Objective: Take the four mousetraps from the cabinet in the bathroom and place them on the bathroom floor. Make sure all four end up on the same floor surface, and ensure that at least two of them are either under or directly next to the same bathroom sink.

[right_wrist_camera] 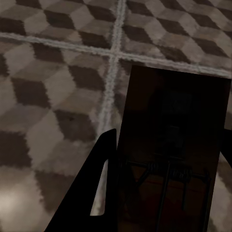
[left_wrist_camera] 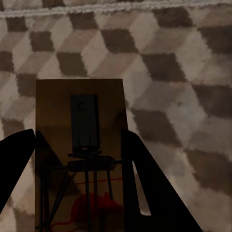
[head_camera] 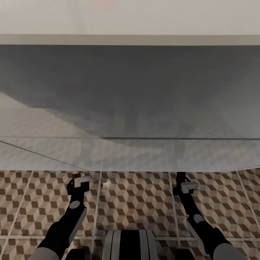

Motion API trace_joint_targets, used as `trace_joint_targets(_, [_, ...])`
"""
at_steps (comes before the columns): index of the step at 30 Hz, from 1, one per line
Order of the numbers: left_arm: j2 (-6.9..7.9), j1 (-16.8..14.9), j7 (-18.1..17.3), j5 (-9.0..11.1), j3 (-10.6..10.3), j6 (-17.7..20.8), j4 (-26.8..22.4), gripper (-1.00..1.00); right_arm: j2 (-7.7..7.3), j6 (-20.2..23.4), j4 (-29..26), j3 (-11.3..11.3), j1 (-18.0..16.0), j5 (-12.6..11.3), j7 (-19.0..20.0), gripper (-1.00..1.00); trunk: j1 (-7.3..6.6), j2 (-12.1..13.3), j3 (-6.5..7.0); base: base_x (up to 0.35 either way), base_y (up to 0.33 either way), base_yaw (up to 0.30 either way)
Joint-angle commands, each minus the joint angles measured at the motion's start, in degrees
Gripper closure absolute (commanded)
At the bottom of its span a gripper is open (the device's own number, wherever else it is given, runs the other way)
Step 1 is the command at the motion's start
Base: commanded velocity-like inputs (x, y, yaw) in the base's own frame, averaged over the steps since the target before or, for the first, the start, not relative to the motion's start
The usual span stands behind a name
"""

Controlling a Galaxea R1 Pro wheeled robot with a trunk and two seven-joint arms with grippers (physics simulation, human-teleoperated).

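Dark-brown wood is seen first, nearest of all: a mousetrap point(left_wrist_camera: 79, 154) is pinched between the fingers point(left_wrist_camera: 150, 193) of the left gripper point(left_wrist_camera: 79, 183), its spring coil, wire bar and a red patch on the board being made out in the left wrist view, and no lettering can be read on it. A second mousetrap point(right_wrist_camera: 171, 150) is clamped in the right gripper point(right_wrist_camera: 159, 193), one dark finger point(right_wrist_camera: 99, 188) being pressed to its edge; it is held in shadow and no writing is legible there either. Both traps are carried flat-faced over the bathroom floor point(head_camera: 137, 202), its cube-patterned tiles lying just beyond them, which is judged to suit a low release onto that surface. In the head view the left gripper point(head_camera: 80, 180) and right gripper point(head_camera: 186, 185) are held forward side by side. Farther off, a broad grey translucent surface point(head_camera: 130, 101) is met above the tiles; what it belongs to cannot be told. Beyond that a pale countertop point(head_camera: 130, 18) is seen
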Motion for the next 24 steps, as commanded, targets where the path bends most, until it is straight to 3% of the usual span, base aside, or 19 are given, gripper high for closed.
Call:
trace_joint_targets(1, [0.08,0.0,0.5,0.4,-0.3,0.1,0.0,1.0,-0.08,-0.2,0.0,0.5,0.0,-0.6,-0.3,1.0,-0.01,0.0,-0.03,0.0,0.0,0.0])
trace_joint_targets(7, [0.03,0.0,0.5,0.4,-0.3,0.1,0.0,1.0,-0.09,-0.2,0.0,0.5,0.0,-0.6,-0.3,1.0,0.09,-0.1,-0.92,0.0,0.0,0.0])
trace_joint_targets(24, [0.04,0.0,0.5,0.4,-0.2,0.0,0.0,1.0,-0.08,-0.2,0.0,0.5,0.0,-0.6,-0.3,1.0,0.09,-0.1,-0.92,0.0,0.0,0.0])
